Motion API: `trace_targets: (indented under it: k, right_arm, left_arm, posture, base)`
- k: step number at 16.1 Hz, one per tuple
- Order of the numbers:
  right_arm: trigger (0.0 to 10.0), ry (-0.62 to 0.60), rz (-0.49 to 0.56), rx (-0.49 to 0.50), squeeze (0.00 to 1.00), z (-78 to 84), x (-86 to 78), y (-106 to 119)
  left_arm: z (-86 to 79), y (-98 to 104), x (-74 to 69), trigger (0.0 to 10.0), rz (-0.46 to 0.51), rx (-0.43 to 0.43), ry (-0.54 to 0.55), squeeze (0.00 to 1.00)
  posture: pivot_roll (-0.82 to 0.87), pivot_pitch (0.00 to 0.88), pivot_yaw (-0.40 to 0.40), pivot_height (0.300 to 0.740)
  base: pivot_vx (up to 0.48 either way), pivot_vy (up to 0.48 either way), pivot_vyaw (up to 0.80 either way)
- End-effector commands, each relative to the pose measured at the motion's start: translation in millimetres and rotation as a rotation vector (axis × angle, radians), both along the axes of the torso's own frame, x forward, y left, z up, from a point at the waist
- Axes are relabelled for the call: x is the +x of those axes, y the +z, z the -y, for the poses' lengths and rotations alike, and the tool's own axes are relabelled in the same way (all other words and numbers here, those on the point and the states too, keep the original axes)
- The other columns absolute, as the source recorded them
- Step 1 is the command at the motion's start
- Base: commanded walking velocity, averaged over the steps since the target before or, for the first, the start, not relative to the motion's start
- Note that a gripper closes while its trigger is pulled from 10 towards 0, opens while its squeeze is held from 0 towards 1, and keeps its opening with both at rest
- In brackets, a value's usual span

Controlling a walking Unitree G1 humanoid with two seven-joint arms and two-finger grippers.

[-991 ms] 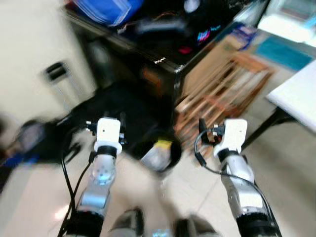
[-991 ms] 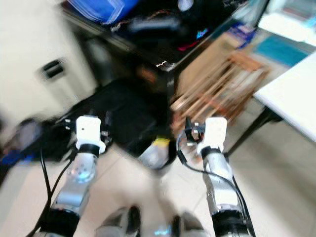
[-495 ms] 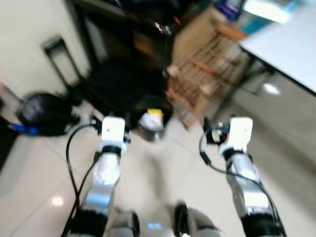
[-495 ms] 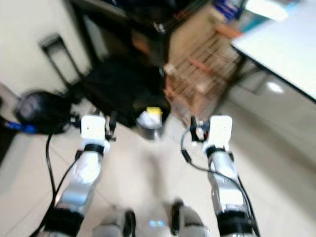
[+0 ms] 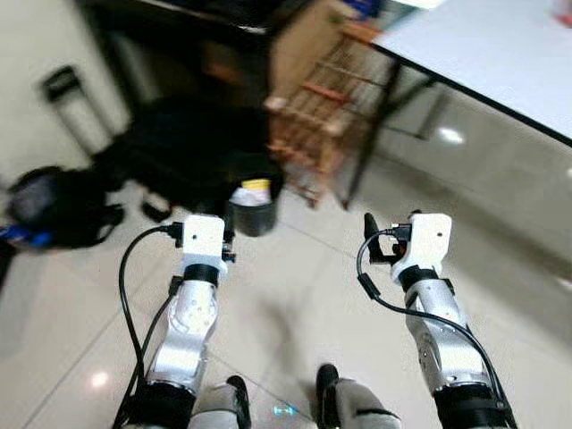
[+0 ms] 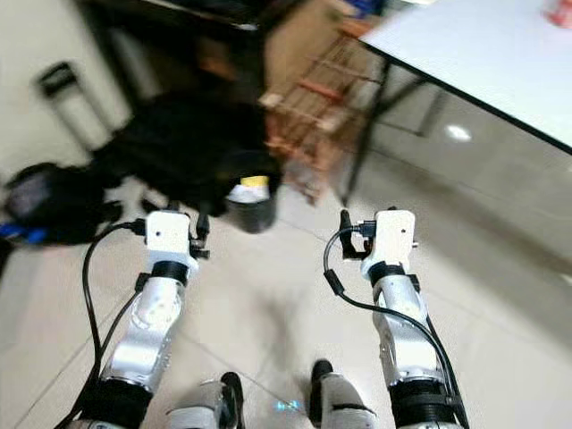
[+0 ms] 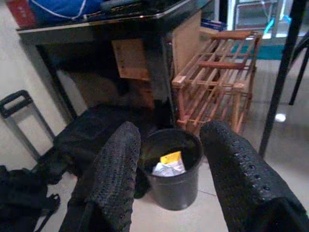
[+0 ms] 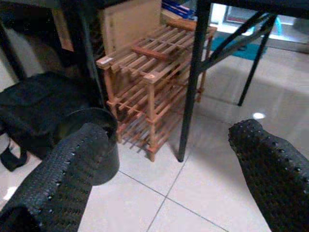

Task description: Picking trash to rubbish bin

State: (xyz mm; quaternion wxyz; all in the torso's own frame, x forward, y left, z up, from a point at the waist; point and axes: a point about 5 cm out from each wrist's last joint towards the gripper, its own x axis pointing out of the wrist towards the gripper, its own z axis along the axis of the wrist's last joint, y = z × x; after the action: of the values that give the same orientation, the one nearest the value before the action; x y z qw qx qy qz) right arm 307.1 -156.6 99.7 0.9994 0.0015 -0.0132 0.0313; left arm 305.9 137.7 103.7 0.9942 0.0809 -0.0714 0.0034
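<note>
The black rubbish bin (image 7: 173, 166) stands on the tiled floor (image 5: 295, 295) straight ahead of the left gripper (image 7: 169, 159), framed between its two fingers and well apart from them. Inside it lie crumpled pieces of trash (image 7: 167, 164), a yellow scrap and a silvery wrapper. They look light, soft and easily crushed, so a pinch on any raised fold would probably lift them; the foil may be a little slippery. The bin itself looks like thin, stiff plastic, likely light, and best taken by the rim if it had to be moved.

The left gripper's jaws are spread wide, with nothing between them and nothing touched. The right gripper (image 8: 169, 169) is likewise gaping, its fingers far apart and empty; ahead of it to its left is the bin's edge, and just beyond stand a wooden slatted rack (image 8: 149, 72) and a black table leg (image 8: 190, 82). A black bag (image 7: 91, 135) lies beside the bin, further to the left gripper's left.

With trash already in the bin and both claws empty, I judge a drop done and more litter to be sought
</note>
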Motion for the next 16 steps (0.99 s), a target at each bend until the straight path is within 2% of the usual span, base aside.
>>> trace_targets:
  k: [1, 5, 8, 9, 10, 16]
  right_arm:
    - [10.0, 0.010, -0.025, 0.014, 0.00, -1.7, -0.8, -3.7]
    - [10.0, 0.015, -0.024, 0.014, 0.00, -3.5, 0.0, -3.8]
    - [10.0, 0.020, -0.026, 0.014, 0.00, -4.6, -0.6, -4.8]
    - [10.0, 0.023, -0.027, 0.014, 0.00, -5.0, -0.7, -5.1]
    - [10.0, 0.024, -0.027, 0.013, 0.00, -5.4, -0.9, -5.3]
    - [10.0, 0.031, -0.038, 0.007, 0.00, -5.7, -1.6, -6.7]
  left_arm:
    - [-2.4, -4.5, -2.0, 10.0, -0.025, 0.002, -0.006, 0.00]
    - [-1.4, -4.4, -1.8, 10.0, -0.022, -0.005, -0.017, 0.00]
    - [-1.4, -5.8, -1.2, 10.0, -0.031, 0.029, -0.023, 0.00]
    - [-1.1, -6.6, -0.4, 10.0, -0.035, 0.050, -0.019, 0.00]
    - [-1.0, -6.6, -0.7, 10.0, -0.033, 0.042, -0.020, 0.00]
    - [-1.0, -7.5, -1.1, 10.0, -0.037, 0.036, -0.013, 0.00]
  posture:
    - [-0.02, 0.256, 0.021, 0.740]
    - [-0.02, 0.240, 0.027, 0.740]
    - [-0.02, 0.227, 0.032, 0.740]
    - [-0.02, 0.224, 0.031, 0.740]
    - [-0.02, 0.223, 0.032, 0.740]
    - [-0.02, 0.239, 0.022, 0.740]
  base:
    - [0.000, 0.000, 0.00]
    - [0.000, 0.000, -0.80]
    - [0.000, 0.000, -0.80]
    - [0.000, -0.480, -0.80]
    - [0.000, -0.480, -0.80]
    - [0.000, 0.000, -0.80]
